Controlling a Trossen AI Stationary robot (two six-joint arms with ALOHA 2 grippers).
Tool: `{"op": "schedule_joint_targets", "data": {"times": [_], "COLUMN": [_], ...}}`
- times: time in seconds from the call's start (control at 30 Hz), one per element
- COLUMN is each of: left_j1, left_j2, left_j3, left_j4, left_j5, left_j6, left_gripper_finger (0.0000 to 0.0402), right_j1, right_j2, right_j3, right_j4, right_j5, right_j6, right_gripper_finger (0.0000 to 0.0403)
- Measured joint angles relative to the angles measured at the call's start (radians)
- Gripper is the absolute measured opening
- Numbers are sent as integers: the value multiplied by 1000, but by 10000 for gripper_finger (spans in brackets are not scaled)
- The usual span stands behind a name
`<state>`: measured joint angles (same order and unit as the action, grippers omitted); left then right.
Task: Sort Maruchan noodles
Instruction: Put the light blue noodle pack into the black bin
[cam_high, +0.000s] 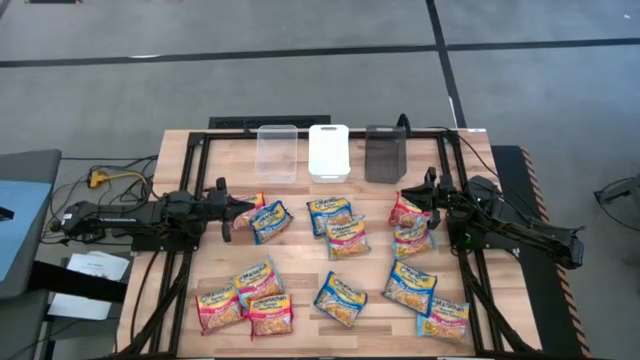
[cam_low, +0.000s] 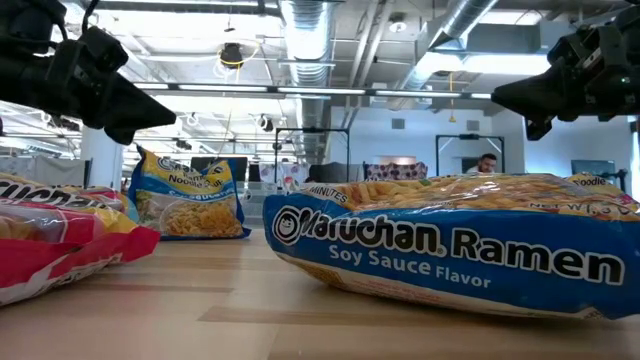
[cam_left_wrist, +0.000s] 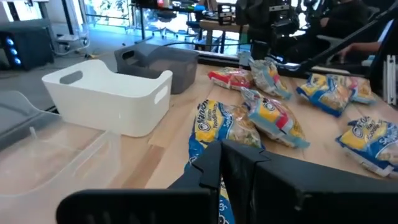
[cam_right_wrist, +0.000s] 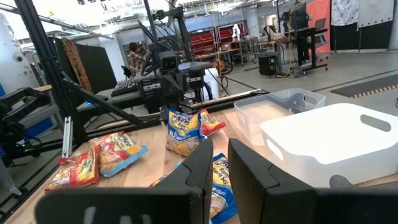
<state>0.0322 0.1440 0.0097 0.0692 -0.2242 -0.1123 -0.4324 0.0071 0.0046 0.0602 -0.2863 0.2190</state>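
Note:
Several Maruchan packets lie flat and scattered on the wooden table (cam_high: 300, 262). A blue one and a red one (cam_high: 265, 218) sit by my left gripper (cam_high: 240, 212), which hovers above the table at its left side, shut and holding nothing. My right gripper (cam_high: 418, 196) hovers at the right side above a red packet (cam_high: 408, 210), part open and holding nothing. In the low view both grippers (cam_low: 150, 115) (cam_low: 505, 97) hang well clear of the table, with a blue soy sauce packet (cam_low: 450, 250) in front. The wrist views show the left gripper (cam_left_wrist: 221, 165) and the right gripper (cam_right_wrist: 221, 162).
Three bins stand in a row at the table's far edge: clear (cam_high: 277, 150), white (cam_high: 328, 150) and dark grey (cam_high: 384, 152). A black frame runs around the table. Bare wood shows between the packet groups and in front of the bins. A person shows in the room beyond (cam_low: 487, 162).

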Motion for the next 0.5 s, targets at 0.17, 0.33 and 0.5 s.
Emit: {"op": "schedule_joint_targets", "data": {"times": [0.17,0.33,0.5], "left_j1": [0,0,0], "left_j2": [0,0,0], "left_j3": [6,7,9], "left_j4": [-7,-8,-3], "left_j5": [40,42,42], "left_j6": [-71,-154,-223], "left_gripper_finger": [0,0,0], "right_j1": [0,0,0], "right_j2": [0,0,0], "right_j3": [0,0,0], "right_j4": [3,49,101], "right_j5": [0,-3,-4], "right_j6": [50,51,83], "right_gripper_finger": [75,75,75]}}
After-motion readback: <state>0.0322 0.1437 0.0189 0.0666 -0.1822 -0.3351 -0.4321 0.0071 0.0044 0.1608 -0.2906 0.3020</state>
